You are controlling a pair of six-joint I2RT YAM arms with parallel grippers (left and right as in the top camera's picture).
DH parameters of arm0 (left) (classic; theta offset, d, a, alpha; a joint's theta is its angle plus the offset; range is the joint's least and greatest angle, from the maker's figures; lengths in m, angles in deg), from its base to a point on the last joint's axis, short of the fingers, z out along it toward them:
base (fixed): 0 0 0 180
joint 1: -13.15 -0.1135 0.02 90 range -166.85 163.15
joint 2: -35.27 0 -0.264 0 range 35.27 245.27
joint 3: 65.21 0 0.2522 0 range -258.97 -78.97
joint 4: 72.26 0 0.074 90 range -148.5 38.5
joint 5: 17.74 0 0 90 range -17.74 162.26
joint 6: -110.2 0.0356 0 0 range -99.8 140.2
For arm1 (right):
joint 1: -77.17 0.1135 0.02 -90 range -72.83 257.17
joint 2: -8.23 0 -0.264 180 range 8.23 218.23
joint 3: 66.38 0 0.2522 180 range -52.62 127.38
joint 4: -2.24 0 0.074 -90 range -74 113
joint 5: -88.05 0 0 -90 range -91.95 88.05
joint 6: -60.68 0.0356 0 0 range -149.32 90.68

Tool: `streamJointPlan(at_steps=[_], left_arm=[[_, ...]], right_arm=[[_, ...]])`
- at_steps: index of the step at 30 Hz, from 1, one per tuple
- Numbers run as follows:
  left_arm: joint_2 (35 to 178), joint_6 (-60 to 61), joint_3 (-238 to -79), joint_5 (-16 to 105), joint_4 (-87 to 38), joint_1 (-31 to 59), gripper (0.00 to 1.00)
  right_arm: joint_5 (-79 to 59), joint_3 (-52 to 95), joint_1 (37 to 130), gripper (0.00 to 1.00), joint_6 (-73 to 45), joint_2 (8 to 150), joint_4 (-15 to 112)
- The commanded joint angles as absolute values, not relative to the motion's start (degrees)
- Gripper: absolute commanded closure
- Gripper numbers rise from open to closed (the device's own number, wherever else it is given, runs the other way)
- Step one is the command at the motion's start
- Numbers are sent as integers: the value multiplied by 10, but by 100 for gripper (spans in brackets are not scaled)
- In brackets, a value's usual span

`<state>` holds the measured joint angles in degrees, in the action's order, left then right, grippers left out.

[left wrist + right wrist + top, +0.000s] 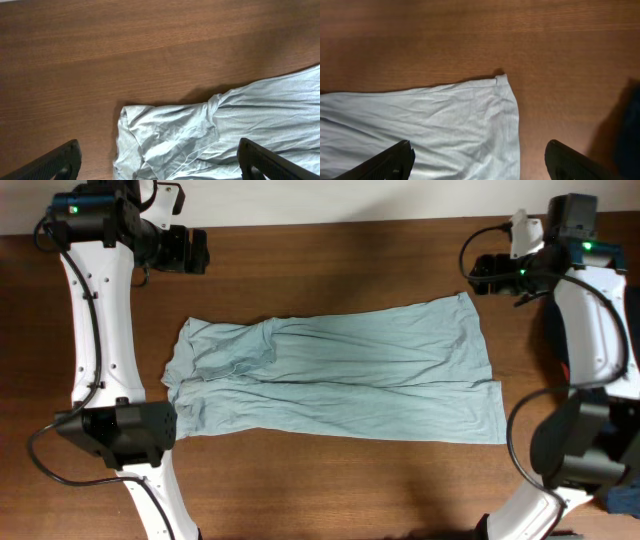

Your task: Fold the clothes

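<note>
The T-shirt [340,380] lies flat across the middle of the surface [330,490], a long pale grey-blue band running left to right. The cloth is thin and soft, with fine wrinkles all along it! One long crease runs down its length, splitting it into an upper and a lower strip. The left end is bunched and rumpled, with puckered folds and a rounded corner. The right end finishes in straight hemmed edges, the lower strip reaching a little further right than the upper. Under it all is smooth brown wood with a fine grain.

The left end effector [185,250] hangs over bare wood near the far left corner, apart from the shirt. In the left wrist view its black fingers [57,162] stand wide apart, holding nothing. The right end effector [487,275] sits just beyond the shirt's far right corner. Its dark fingers [390,162] are spread wide too and hold nothing, with the hem corner lying free below. A dark shape [631,140] sits at the right edge, too dim to make out.
</note>
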<state>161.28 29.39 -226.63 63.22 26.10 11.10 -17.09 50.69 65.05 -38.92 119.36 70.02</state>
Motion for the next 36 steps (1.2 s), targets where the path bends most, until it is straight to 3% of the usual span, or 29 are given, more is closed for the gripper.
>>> streamJointPlan(at_steps=[1,8,30,33,36], left_arm=[[1613,295,-2270,630,264,110,1],[1616,284,-2270,713,280,110,1],[1750,258,-2270,684,299,114,4],[1750,258,-2270,684,299,114,4],[1750,258,-2270,684,298,114,4]], right_arm=[[-187,515,651,12,-426,1236,679],[-198,515,650,11,-426,1314,632],[-237,515,642,16,-470,1390,524],[-238,515,642,15,-418,1390,524],[-238,515,642,14,-292,1390,527]])
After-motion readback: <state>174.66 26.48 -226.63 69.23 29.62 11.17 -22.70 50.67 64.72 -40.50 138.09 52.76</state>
